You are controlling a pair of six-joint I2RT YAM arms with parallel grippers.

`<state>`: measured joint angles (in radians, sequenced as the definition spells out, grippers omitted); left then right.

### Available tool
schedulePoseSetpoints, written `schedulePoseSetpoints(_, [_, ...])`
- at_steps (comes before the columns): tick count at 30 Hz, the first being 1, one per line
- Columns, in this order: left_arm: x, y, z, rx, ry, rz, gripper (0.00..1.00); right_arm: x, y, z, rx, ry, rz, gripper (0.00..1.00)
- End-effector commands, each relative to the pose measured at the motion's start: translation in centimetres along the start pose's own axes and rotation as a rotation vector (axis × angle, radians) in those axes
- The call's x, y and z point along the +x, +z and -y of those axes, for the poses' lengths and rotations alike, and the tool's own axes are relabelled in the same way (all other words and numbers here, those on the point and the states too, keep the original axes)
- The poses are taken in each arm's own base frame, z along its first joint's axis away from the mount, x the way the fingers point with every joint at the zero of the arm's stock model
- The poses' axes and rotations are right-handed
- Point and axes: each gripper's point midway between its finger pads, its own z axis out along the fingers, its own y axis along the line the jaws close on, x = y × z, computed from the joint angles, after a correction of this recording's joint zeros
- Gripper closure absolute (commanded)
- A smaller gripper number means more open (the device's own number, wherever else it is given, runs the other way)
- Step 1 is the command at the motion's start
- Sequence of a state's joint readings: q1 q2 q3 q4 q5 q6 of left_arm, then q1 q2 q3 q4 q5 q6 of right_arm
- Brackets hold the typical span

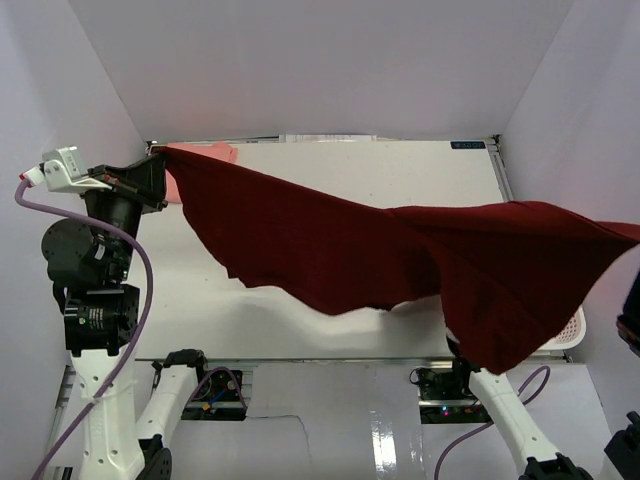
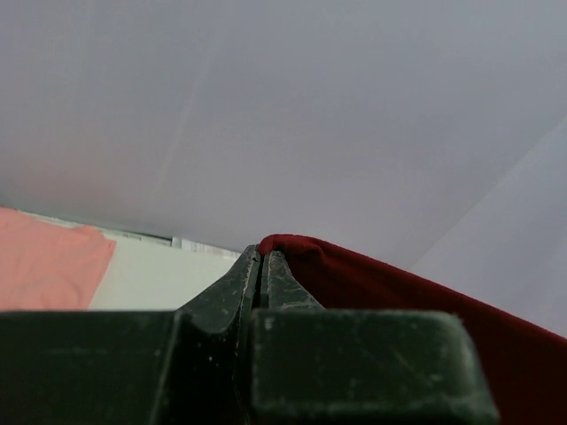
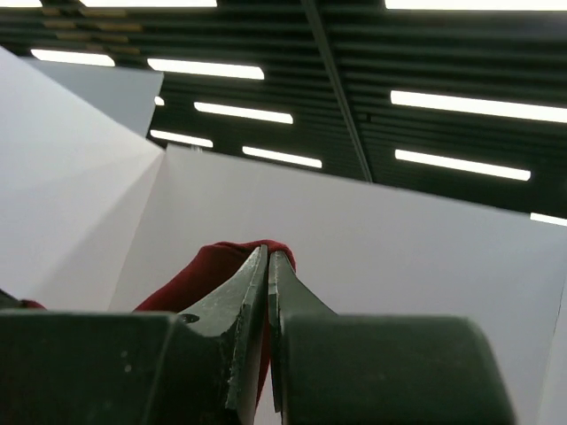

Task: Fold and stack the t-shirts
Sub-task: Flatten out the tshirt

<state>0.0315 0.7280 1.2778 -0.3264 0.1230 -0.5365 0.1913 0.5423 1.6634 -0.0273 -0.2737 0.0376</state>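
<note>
The maroon shirt point(image 1: 400, 250) hangs stretched above the table point(image 1: 400, 170), my left gripper point(image 2: 261, 252) pinching one end and my right gripper point(image 3: 267, 252) the other. I should lower both evenly, landing it flat, short of the pink shirt point(image 1: 215, 152) at the far left corner.

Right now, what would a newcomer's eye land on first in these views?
The maroon shirt hangs stretched in the air across the table, sagging in the middle. The left claw is shut on one end at the far left, the right claw on the other, past the top view's right edge. A pink shirt lies at the table's far left corner.
</note>
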Motion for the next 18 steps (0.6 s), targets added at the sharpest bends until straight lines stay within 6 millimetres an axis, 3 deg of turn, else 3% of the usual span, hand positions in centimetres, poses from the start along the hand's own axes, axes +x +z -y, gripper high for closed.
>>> schedulePoseSetpoints(1, [-3.5, -0.5, 0.1, -0.051, 0.041, 0.094, 1.00, -6.7, 0.2, -0.2, -0.008, -0.053, 0.210, 0.92])
schedulePoseSetpoints(3, [-5.1, -2.0, 0.9, -0.039, 0.053, 0.150, 1.00, -7.8, -0.2, -0.5, -0.013, -0.054, 0.243, 0.92])
schedulePoseSetpoints(4, [-6.3, -3.9, 1.7, -0.021, 0.060, 0.197, 1.00, -8.5, -0.5, -0.6, -0.015, -0.055, 0.263, 0.92])
schedulePoseSetpoints(8, [-8.5, -7.7, 1.4, -0.091, 0.059, 0.285, 1.00, -11.1, -2.1, -1.2, -0.009, -0.044, 0.322, 0.92])
schedulePoseSetpoints(12, [-9.0, -9.7, 0.4, -0.157, 0.021, 0.323, 1.00, -13.8, -3.4, -1.8, -0.017, -0.038, 0.392, 0.92])
schedulePoseSetpoints(14, [-9.8, -10.9, 1.0, -0.139, 0.000, 0.339, 1.00, -14.8, -4.0, -2.1, -0.021, -0.037, 0.409, 0.92])
schedulePoseSetpoints(17, [-10.8, -12.2, 0.5, -0.171, -0.003, 0.377, 1.00, -15.6, -5.0, -2.6, -0.017, -0.033, 0.430, 0.92])
schedulePoseSetpoints(18, [-10.9, -12.4, 0.2, -0.188, -0.003, 0.380, 1.00, -15.0, -4.9, -2.6, -0.012, -0.022, 0.420, 0.92])
